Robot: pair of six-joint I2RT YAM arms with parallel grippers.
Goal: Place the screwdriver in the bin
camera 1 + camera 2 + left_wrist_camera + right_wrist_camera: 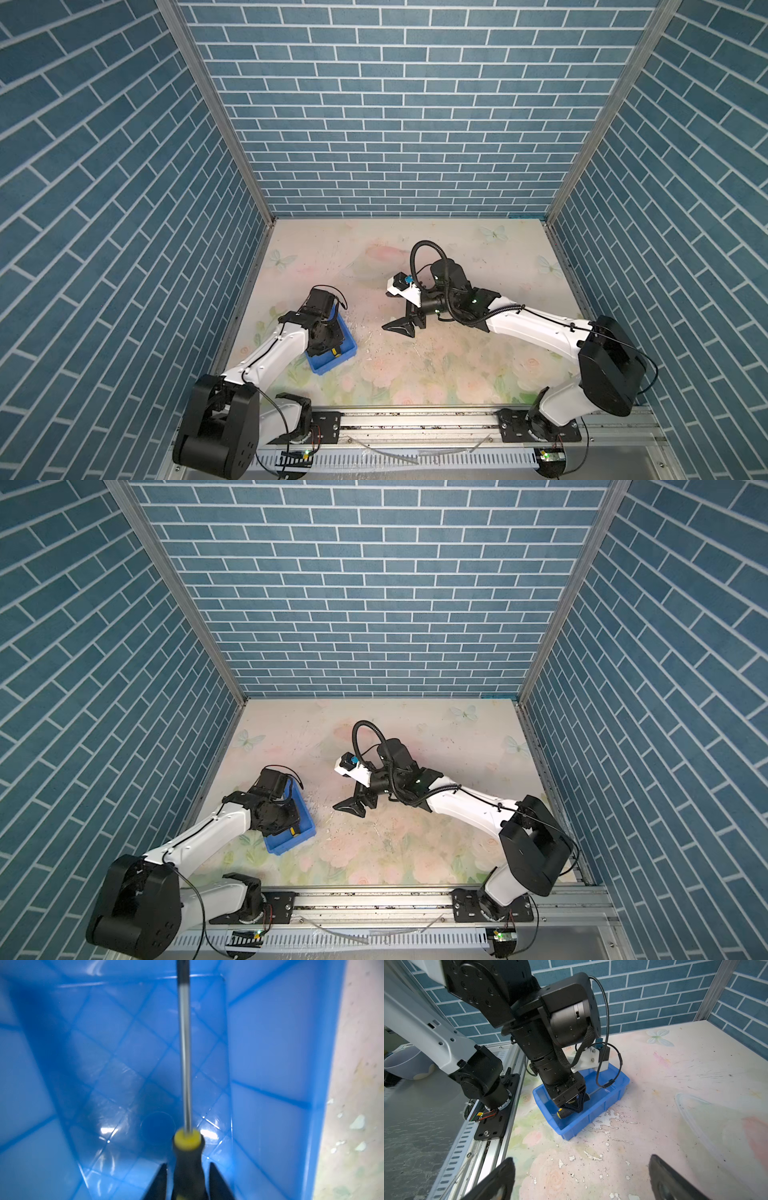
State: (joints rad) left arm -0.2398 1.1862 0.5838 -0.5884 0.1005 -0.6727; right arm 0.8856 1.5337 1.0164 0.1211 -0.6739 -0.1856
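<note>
The screwdriver, with a black handle, yellow collar and thin metal shaft, lies along the inside of the blue bin. The bin stands at the left of the table in both top views. My left gripper reaches down into it, with its fingers on either side of the handle. A strip of blue shows between each finger and the handle, so the jaws stand open. The handle's yellow butt pokes out below the left gripper. My right gripper hovers wide open over the table's middle, holding nothing.
The left arm's wrist covers most of the bin from above. An aluminium rail runs along the table's front edge. Brick-pattern walls close in the left, right and back. A white bowl sits outside the cell.
</note>
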